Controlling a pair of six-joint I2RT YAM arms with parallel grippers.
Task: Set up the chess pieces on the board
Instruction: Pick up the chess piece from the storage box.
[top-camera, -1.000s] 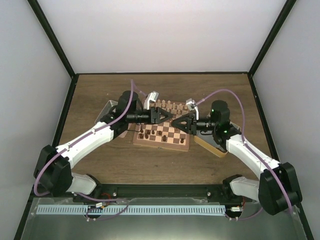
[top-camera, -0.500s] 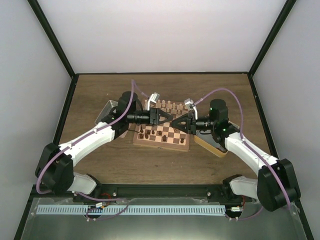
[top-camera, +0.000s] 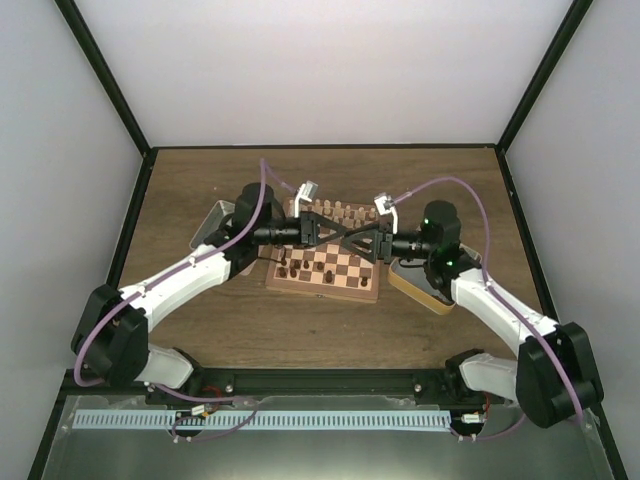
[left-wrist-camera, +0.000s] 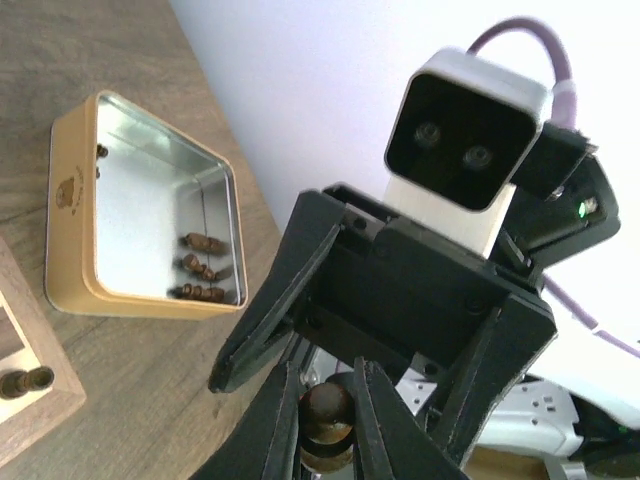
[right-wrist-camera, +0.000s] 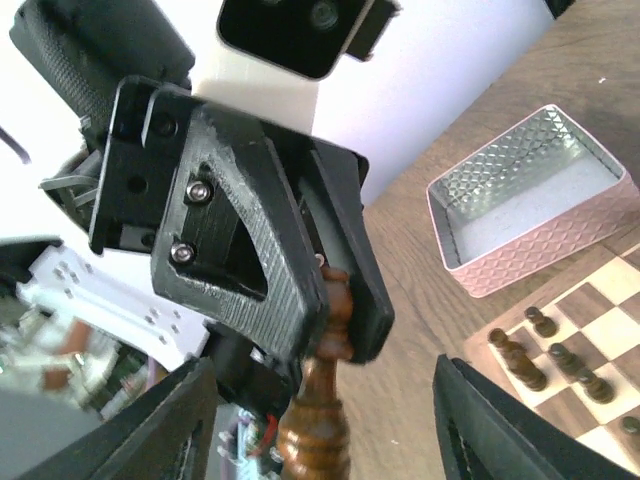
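1. Right gripper (right-wrist-camera: 322, 372) has spread wide since a second ago; left gripper (left-wrist-camera: 325, 388) has closed.
2. Left gripper clamps a dark chess piece (right-wrist-camera: 320, 420) by its upper part, midway between the right gripper's parted fingers and clear of both.
3. Board (top-camera: 320, 294) lies below both grippers; gold tin (left-wrist-camera: 68, 200) sits to the right of the right gripper, with bare tabletop (top-camera: 300, 335) nearer.

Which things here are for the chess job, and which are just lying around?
For the job:
- dark chess piece, held in the left gripper
- chessboard
- loose dark pieces waiting in the gold tin

Just lying about:
- pink tin
- wooden table
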